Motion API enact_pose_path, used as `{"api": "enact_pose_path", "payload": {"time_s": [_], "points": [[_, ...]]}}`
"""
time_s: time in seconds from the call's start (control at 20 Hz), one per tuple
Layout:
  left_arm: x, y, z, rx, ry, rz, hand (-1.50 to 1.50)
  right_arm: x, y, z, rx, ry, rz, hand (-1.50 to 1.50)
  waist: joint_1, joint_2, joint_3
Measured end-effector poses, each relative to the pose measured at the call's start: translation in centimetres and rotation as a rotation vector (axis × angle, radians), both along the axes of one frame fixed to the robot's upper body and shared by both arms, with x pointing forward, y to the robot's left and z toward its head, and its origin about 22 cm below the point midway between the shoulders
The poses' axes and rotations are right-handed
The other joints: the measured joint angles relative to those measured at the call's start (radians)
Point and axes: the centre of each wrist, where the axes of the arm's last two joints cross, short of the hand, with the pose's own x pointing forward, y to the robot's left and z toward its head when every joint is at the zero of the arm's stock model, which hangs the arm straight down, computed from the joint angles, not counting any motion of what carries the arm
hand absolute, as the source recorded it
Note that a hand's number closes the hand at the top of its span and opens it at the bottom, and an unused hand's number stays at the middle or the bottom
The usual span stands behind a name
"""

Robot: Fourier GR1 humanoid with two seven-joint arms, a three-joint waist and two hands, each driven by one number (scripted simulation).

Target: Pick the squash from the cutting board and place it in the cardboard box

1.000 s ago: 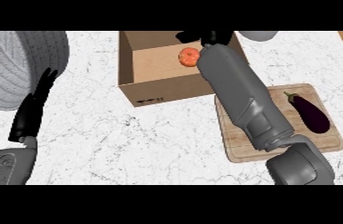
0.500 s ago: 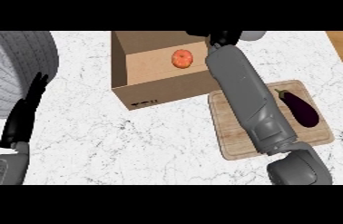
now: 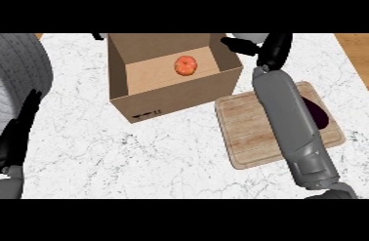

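Head view showed the small round orange squash (image 3: pixel 186 65) lying on the floor of the open brown cardboard box (image 3: pixel 180 96), which stood toward the far edge of the white marble counter (image 3: pixel 144 157). The black right hand (image 3: pixel 275 49) hovered just past the box's right wall, fingers straight and spread, holding nothing. Its grey forearm (image 3: pixel 292 123) crossed the light wooden cutting board (image 3: pixel 245 132) near the counter's right edge, half hiding a dark purple aubergine (image 3: pixel 322 114) on it. The black left hand (image 3: pixel 18 137) rested at the counter's left edge, fingers straight and pressed together.
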Motion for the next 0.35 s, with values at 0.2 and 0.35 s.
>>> {"api": "enact_pose_path", "payload": {"time_s": [0.2, 0.35], "points": [[-0.6, 0.5, -0.1, 0.006, 0.005, 0.017, 0.00, -2.3, -3.6, -0.5, -0.013, 0.015, 0.003, -1.50, -0.017, -0.006, 0.000], [-0.4, 0.9, 0.0, 0.005, 0.003, 0.021, 0.00, -4.9, -5.3, -1.1, -0.026, 0.047, 0.030, -1.50, -0.024, -0.007, 0.000]]}}
